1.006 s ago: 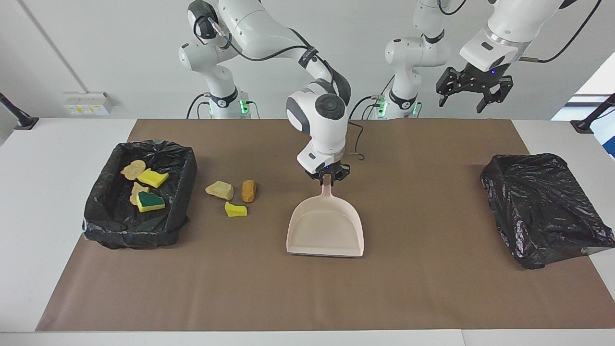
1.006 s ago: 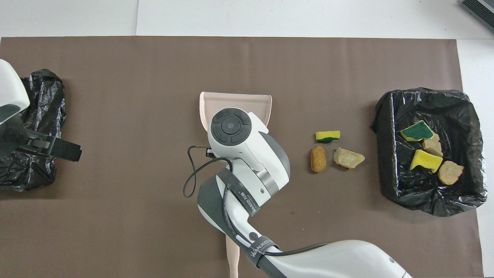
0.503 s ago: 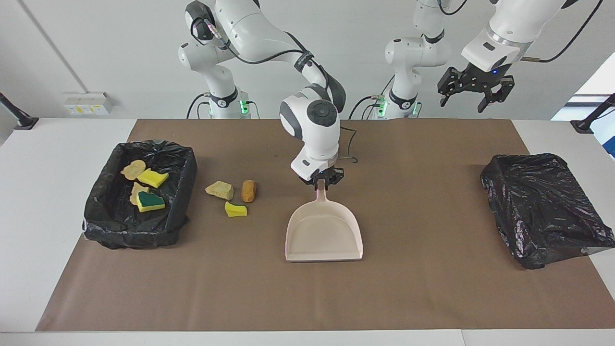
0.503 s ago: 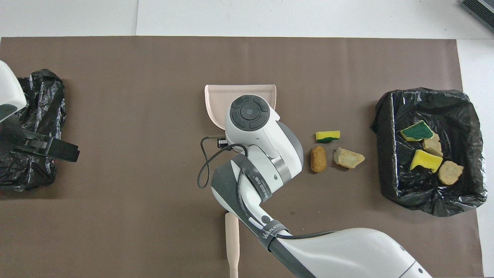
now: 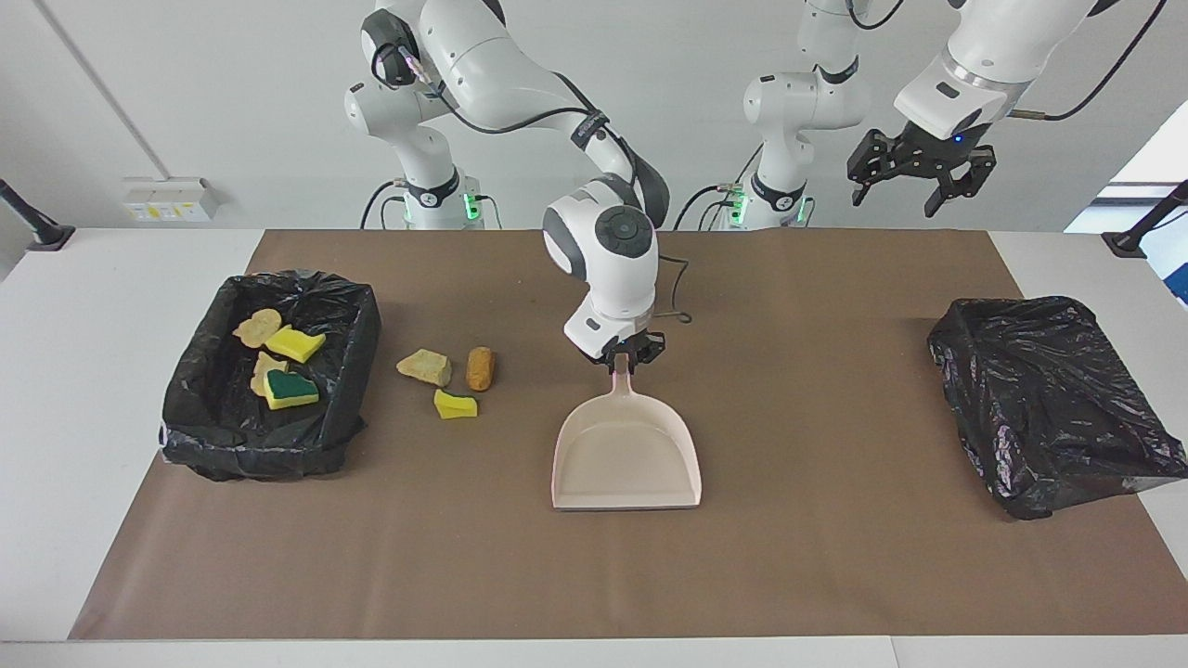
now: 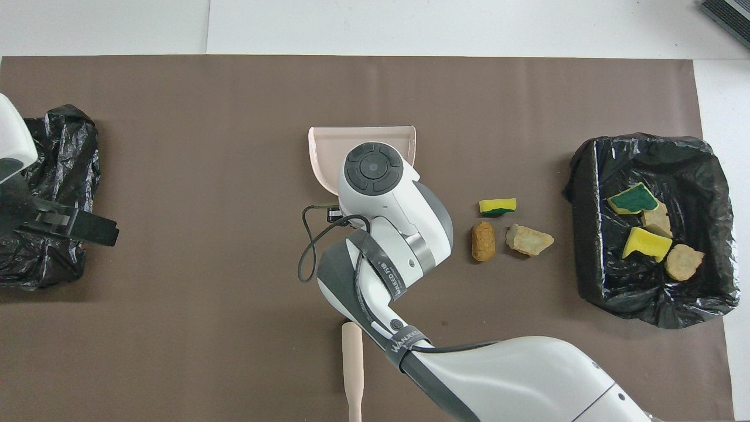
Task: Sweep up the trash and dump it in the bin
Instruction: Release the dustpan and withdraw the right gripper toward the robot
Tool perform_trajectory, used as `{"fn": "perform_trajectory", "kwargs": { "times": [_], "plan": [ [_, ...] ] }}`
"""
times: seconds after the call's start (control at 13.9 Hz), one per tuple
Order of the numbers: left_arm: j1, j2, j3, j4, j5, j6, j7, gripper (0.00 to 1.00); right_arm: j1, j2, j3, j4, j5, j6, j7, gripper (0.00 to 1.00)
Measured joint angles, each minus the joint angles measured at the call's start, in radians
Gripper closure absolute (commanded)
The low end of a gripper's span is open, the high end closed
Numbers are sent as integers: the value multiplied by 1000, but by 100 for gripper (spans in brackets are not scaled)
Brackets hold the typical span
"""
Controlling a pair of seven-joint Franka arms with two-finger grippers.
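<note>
The pale pink dustpan [image 5: 626, 455] [image 6: 326, 151] lies flat mid-mat, its handle pointing toward the robots. My right gripper [image 5: 627, 358] sits at the tip of that handle; in the overhead view its wrist hides it. Three pieces of trash lie on the mat between dustpan and bin: a yellow-green sponge piece [image 5: 456, 404] [image 6: 497, 206], an orange-brown lump [image 5: 481, 368] [image 6: 483, 241] and a tan lump [image 5: 425, 366] [image 6: 529, 240]. Several more scraps [image 5: 283, 362] [image 6: 644, 225] lie in the black-lined bin [image 5: 264, 455] [image 6: 644, 142] at the right arm's end. My left gripper [image 5: 919, 176] [image 6: 73, 223] waits high up, open and empty.
A crumpled black bag [image 5: 1049, 399] [image 6: 55, 146] lies at the left arm's end of the mat, under the raised left gripper. A beige handle [image 6: 352, 363] lies on the mat nearer to the robots than the dustpan. Brown mat [image 5: 835, 557] covers the table's middle.
The right gripper has pushed the dustpan a little away from the robots and laid it flatter, and its wrist has turned. The left gripper has barely shifted.
</note>
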Motion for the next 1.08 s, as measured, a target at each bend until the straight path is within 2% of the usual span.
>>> {"fn": "perform_trajectory", "kwargs": {
  "times": [0.22,0.36,0.58,0.72,0.93,1.08],
  "plan": [
    [0,-1,0,0,0,0,0,0,0,-14,1,21,0,-34,-6,0],
    [0,-3,-1,-3,0,-1,0,0,0,-73,3,33,2,-153,-10,0],
    [0,-6,-1,-7,0,-2,1,0,1,-190,5,10,75,-325,-31,0],
    [0,-7,-2,-7,0,-2,1,0,10,-284,9,-72,99,-353,-31,0],
    [0,-7,-2,-8,0,-3,1,0,70,-426,11,-256,149,-353,-22,0],
    [0,-7,-2,-8,0,-3,2,0,137,-515,12,-405,194,-295,36,0]
  ]
}}
